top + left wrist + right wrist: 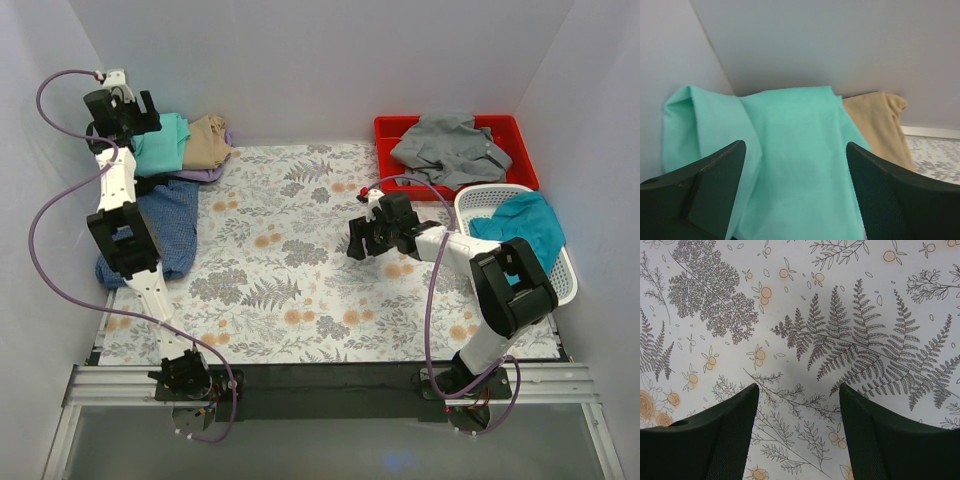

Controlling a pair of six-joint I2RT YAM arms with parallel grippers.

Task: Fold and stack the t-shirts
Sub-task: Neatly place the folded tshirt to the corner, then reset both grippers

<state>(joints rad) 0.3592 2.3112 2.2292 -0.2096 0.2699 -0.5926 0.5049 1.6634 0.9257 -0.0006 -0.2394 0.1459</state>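
A folded mint green t-shirt point(160, 147) point(790, 130) lies on a pile in the far left corner, over a tan t-shirt point(208, 140) point(880, 125). My left gripper point(140, 113) point(795, 150) hovers just above the mint shirt, open, with nothing between its fingers. A blue t-shirt point(168, 222) lies along the left edge under the left arm. A grey t-shirt point(448, 145) fills the red bin and a teal t-shirt point(522, 225) fills the white basket. My right gripper point(358, 240) point(799, 387) stands open and empty over the floral cloth, right of centre.
The red bin point(520, 135) stands at the back right, with the white basket point(565, 285) in front of it by the right wall. A lavender cloth edge point(205, 173) shows under the corner pile. A floral cloth point(300, 260) point(800, 305) covers the table.
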